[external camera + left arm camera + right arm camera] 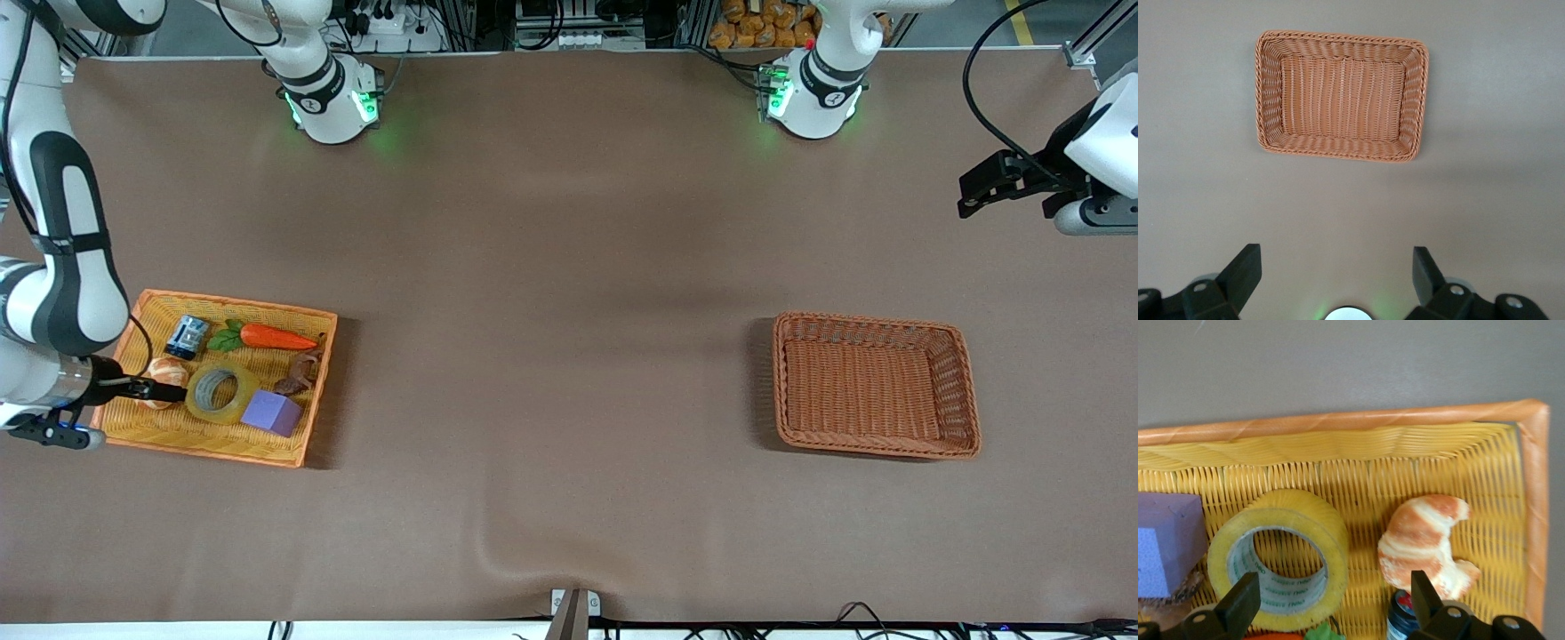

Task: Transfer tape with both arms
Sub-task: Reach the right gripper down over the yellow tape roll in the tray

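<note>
The tape [222, 389], a yellowish roll with a grey core, lies flat in the yellow basket [240, 308] at the right arm's end of the table, between a croissant [165, 370] and a purple block [271, 412]. My right gripper [164, 389] is low over the basket by the croissant, beside the tape. In the right wrist view it [1331, 600] is open and empty, with the tape [1275, 557] by one finger and the croissant [1425, 543] by the other. My left gripper [973, 191] waits in the air at the left arm's end, open and empty [1336, 267].
The yellow basket also holds a carrot [276, 338], a small blue-grey can [188, 337] and a brown item [299, 373]. An empty brown wicker basket [871, 318] stands toward the left arm's end and shows in the left wrist view [1341, 37].
</note>
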### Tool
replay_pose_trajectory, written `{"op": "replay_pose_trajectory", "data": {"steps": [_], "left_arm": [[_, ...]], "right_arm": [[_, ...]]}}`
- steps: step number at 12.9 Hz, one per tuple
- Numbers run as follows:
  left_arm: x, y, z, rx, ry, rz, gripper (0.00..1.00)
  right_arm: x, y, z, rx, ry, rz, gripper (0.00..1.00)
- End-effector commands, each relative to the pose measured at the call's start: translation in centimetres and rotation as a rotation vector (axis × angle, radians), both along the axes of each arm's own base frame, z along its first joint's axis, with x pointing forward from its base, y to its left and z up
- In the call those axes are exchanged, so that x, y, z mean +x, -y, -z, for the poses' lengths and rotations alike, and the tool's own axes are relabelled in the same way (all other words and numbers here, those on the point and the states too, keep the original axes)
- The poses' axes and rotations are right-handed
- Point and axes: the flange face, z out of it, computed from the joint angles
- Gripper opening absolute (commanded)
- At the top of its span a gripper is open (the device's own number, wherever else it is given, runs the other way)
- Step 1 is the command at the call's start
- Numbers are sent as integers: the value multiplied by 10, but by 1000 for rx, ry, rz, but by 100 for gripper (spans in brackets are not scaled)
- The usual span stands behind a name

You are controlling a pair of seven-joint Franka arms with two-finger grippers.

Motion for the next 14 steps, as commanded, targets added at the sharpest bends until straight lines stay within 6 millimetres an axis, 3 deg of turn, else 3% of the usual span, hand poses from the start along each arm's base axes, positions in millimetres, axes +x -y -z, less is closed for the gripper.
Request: {"op": "replay_pose_trajectory", "data": {"steps": [1, 5, 12, 13, 14], "left_arm": [[0, -1, -3, -3, 1, 13, 100], [0, -1, -3, -3, -1, 13, 100], [0, -1, -2, -3, -1, 11, 100], [0, -1, -2, -3, -1, 13, 100], [0, -1, -3, -3, 1, 11, 100]], "right_arm": [[-1, -12, 22, -42, 12, -58, 100], [-8, -32, 40, -35, -14, -84, 100], [-16, -24, 49, -29, -35, -73, 100], [-20, -25, 53, -27, -44, -73, 59], [-21, -27, 55, -25, -50, -75, 28]]}}
